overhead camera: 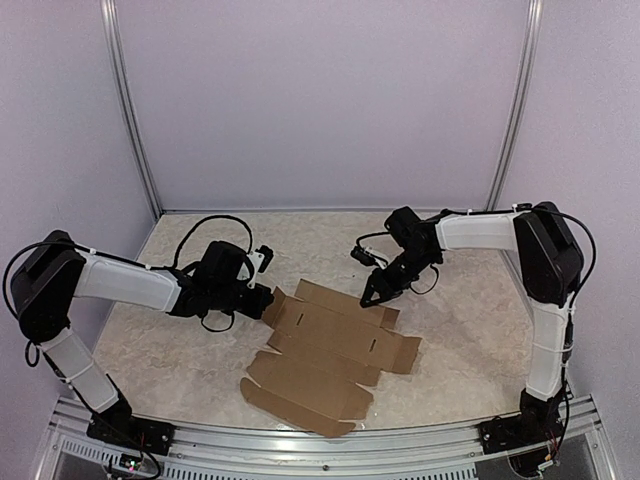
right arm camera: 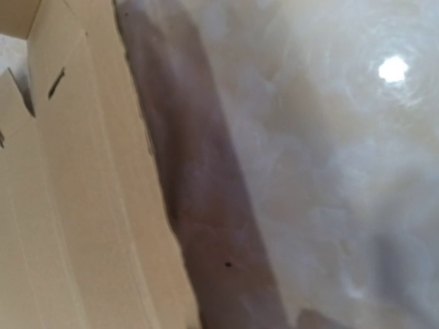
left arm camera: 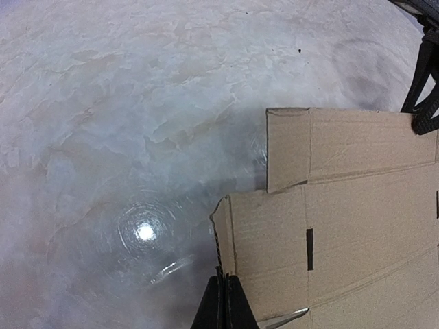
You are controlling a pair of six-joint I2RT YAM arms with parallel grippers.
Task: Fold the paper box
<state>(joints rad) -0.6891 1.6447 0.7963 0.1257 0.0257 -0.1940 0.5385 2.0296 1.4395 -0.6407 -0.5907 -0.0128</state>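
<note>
Plainly, the folding has hardly begun. The paper box [overhead camera: 335, 350] is a flat die-cut sheet spread on the table [overhead camera: 170, 340], with no wall stood up, no tab tucked into a slot [left arm camera: 309, 248], and nothing that looks like a closed box. It lies between the two pincers, to the right of the left pincer [overhead camera: 268, 297] and to the left of the right pincer [overhead camera: 373, 296], nearer the arms than it. Its broad near panels reach back toward the arm bases. The only sign of a start is at the sheet's left end. In the left wrist view, the small side flap [left arm camera: 223, 229] just ahead of that pincer's tips seems tipped up a little along its crease, showing its cut edge. The left pincer is closed, fingers pressed together, with its tips right at that flap's edge; I cannot tell whether a sliver of cardboard is nipped between them. The right pincer's fingers [left arm camera: 425, 116] stand a little apart, low at the sheet's far edge, touching or almost touching the far flap [left arm camera: 343, 144]. Its own wrist view shows only cardboard to one side and bare table, so no grip can be confirmed. By my reading nearly everything is left: raising the side walls, folding the end flaps in, seating the tabs and closing the lid.
</note>
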